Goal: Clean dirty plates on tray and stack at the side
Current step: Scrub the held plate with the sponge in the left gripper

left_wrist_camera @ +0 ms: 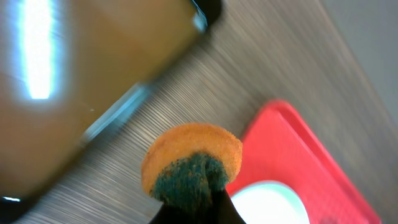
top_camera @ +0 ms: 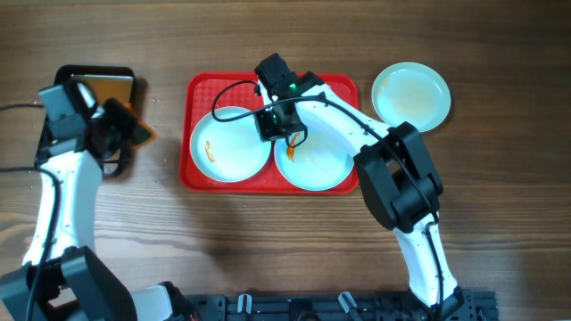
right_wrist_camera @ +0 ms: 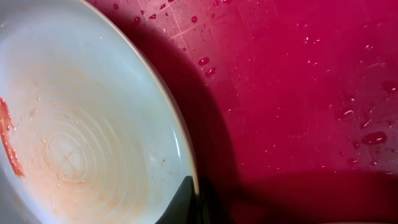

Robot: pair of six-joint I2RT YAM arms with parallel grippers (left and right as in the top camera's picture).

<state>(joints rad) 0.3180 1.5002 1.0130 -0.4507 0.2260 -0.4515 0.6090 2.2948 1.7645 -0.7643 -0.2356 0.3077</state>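
- Sponge is held clamped in left gripper, beside black pan, well left of tray.
- Two dirty plates are seen on tray: left plate and right plate, each orange-smeared.
- Right gripper is closed on a smeared plate at its rim, where the two meet; which of the two cannot be told.
- Third plate is set off tray at right, apparently wiped.
- Step judged: plate pinned for wiping. Next, sponge must be carried across onto the smear.
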